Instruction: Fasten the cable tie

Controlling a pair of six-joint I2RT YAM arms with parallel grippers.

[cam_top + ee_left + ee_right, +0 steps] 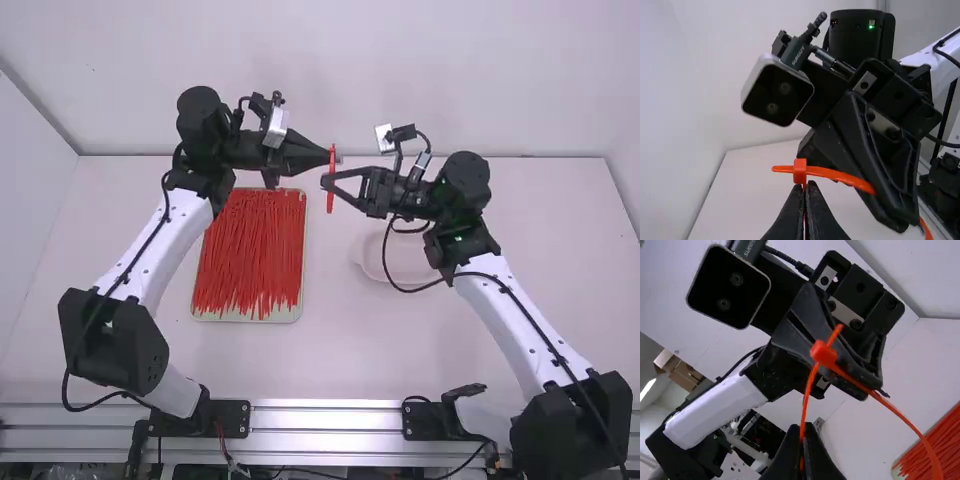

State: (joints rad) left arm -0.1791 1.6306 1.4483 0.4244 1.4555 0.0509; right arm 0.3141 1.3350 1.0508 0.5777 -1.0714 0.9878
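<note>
Two robot arms meet in mid-air over the white table, just beyond the far right corner of a tray heaped with spare ties. Between them a single red cable tie hangs clear of the tray, a little to its right. The left gripper, reaching out over the tray's far edge, has its fingers pinched tight on the tie directly under its square head. The right gripper, coming in from the tray's right side, has its fingers pressed together on the strap a short way from the head. A short tip pokes out past the head, and a second strand curves away from it.
</note>
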